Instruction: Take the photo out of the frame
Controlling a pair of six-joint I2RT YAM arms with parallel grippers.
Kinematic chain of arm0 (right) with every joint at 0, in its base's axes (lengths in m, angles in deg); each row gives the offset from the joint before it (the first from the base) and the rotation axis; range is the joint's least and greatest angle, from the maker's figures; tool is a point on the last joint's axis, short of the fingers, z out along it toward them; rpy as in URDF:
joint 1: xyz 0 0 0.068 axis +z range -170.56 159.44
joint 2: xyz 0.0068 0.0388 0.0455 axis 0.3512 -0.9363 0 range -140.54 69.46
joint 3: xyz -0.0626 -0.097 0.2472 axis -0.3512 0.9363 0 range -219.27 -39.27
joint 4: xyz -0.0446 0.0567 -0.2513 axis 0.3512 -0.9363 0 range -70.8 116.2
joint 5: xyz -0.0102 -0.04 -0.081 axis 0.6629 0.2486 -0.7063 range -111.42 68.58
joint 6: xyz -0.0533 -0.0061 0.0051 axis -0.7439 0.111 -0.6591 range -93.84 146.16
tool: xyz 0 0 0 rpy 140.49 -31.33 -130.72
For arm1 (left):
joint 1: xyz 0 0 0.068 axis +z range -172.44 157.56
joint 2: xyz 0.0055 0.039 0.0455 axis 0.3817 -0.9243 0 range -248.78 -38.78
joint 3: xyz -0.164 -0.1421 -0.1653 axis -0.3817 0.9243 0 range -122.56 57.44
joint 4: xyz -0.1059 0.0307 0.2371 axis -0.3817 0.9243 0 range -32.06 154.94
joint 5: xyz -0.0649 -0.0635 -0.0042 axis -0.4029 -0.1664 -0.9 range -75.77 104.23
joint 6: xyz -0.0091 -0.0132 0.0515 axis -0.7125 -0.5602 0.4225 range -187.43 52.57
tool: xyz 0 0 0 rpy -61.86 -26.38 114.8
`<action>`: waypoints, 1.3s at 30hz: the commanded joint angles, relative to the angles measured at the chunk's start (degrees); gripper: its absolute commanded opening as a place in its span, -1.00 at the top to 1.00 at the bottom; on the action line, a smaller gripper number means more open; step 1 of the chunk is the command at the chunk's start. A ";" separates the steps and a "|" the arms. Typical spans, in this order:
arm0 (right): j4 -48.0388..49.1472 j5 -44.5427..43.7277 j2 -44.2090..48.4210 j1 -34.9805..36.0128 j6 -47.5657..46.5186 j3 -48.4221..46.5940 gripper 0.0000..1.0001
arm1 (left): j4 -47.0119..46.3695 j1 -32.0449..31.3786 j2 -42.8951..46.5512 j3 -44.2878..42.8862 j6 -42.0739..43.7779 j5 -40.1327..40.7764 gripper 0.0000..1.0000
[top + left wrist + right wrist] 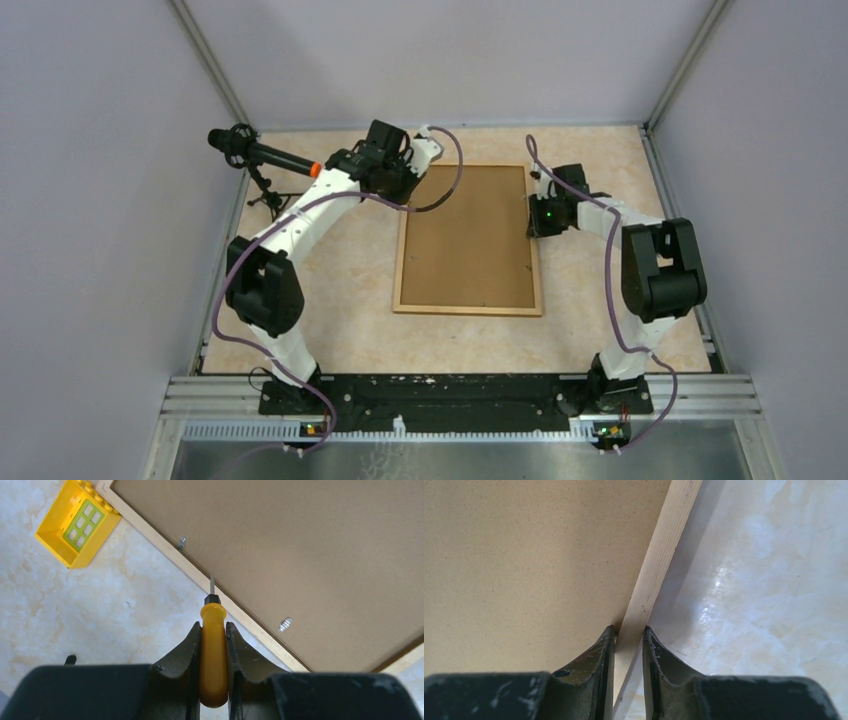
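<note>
The frame point(468, 238) lies face down mid-table, showing its brown fibreboard back point(310, 545) and pale wooden rim point(659, 565). The photo is hidden under the back. My left gripper point(213, 625) is at the frame's far left corner point(408, 182), shut on a yellow-handled screwdriver point(213, 650). The screwdriver's metal tip point(211, 582) is in the air above the inner edge of the rim. Two small metal clips point(285, 624) point(182, 542) sit on the back along that edge. My right gripper point(629, 632) is at the frame's right edge point(538, 215), with its fingers closed on either side of the rim.
A yellow toy window brick point(76, 522) lies on the marble tabletop just beyond the frame's corner. A black microphone with an orange band point(268, 156) stands on a small tripod at the far left. Grey walls enclose the table on three sides.
</note>
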 commanded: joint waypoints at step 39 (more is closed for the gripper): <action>-7.40 7.34 -0.21 0.70 -4.94 3.56 1.00 | -4.14 -2.68 -14.92 -8.40 9.07 14.68 1.00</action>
